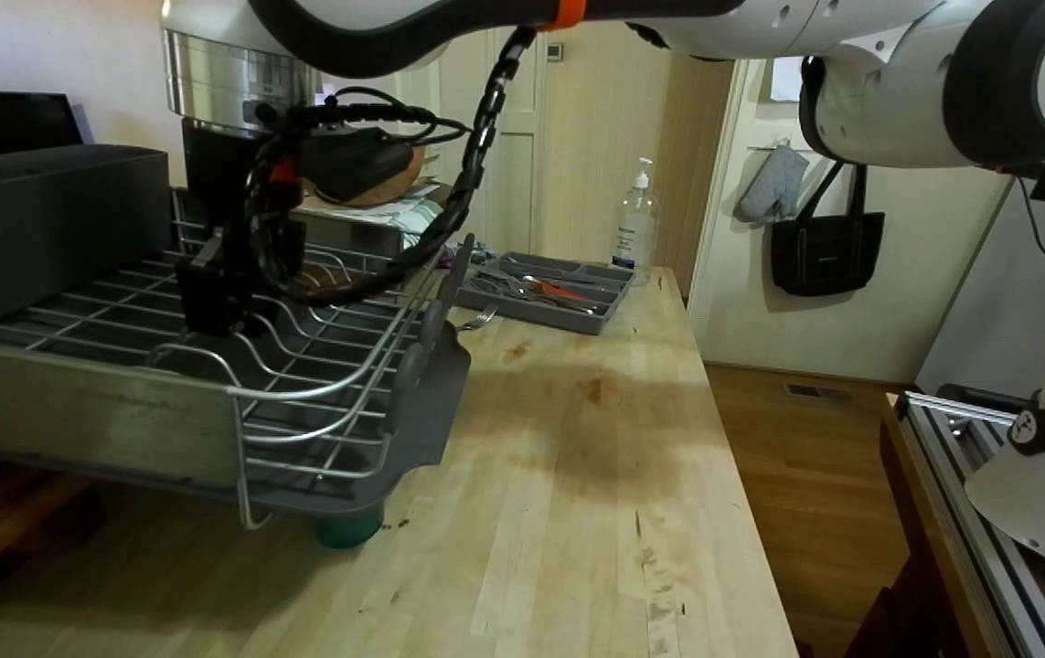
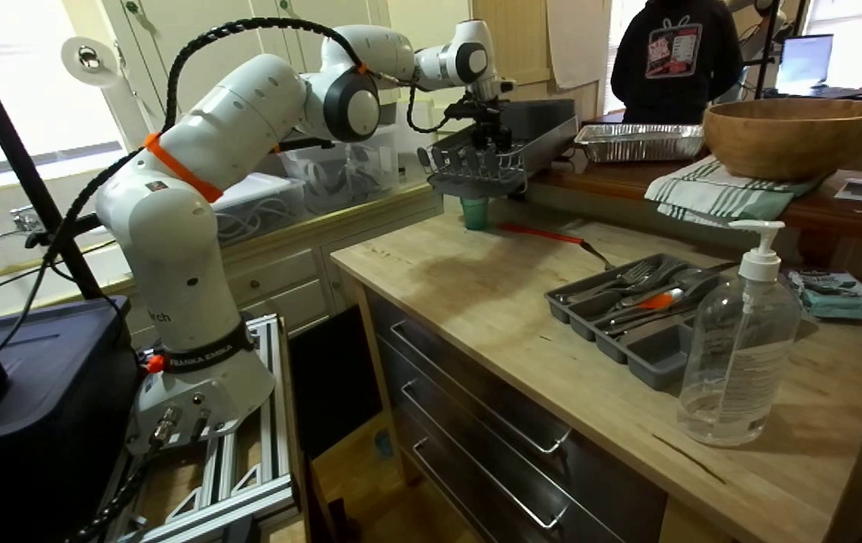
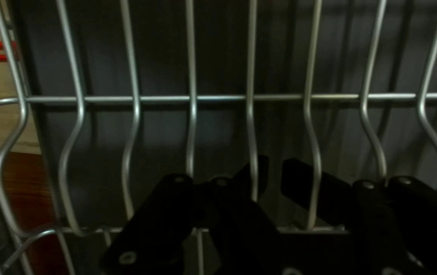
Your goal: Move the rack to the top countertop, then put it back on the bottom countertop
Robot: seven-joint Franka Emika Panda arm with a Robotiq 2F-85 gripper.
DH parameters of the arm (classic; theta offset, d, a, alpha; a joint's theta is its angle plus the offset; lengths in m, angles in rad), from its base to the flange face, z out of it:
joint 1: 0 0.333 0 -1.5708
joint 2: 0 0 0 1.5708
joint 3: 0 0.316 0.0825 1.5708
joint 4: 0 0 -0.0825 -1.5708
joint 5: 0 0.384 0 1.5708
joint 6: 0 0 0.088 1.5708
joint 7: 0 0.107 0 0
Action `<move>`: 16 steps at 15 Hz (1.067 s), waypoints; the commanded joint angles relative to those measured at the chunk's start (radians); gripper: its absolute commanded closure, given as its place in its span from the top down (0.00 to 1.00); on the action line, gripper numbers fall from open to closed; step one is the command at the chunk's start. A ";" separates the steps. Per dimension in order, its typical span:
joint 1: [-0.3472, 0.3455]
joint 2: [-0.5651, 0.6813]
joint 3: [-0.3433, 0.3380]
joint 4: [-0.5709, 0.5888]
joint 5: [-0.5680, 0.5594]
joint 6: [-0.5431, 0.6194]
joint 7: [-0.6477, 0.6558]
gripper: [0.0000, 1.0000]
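Observation:
The rack, silver wire with a dark grey base, shows in both exterior views. Its far part reaches over the dark brown top countertop; its near end overhangs the pale bottom countertop. A green cup stands under that end; I cannot tell whether they touch. My gripper is down inside the rack. In the wrist view, wires cross in front of my fingertips. The fingers are close together around two wires, with a narrow gap between the tips.
A grey cutlery tray, a clear pump bottle and a red-handled utensil are on the pale counter. A foil pan, striped towel and wooden bowl sit on the dark counter. A person stands behind it.

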 commanded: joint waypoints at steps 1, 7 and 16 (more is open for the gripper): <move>0.004 -0.018 -0.005 0.028 -0.014 -0.005 -0.023 0.05; -0.001 0.000 0.002 0.000 0.001 -0.003 -0.022 0.18; 0.006 -0.088 0.017 -0.071 -0.003 -0.039 -0.060 0.05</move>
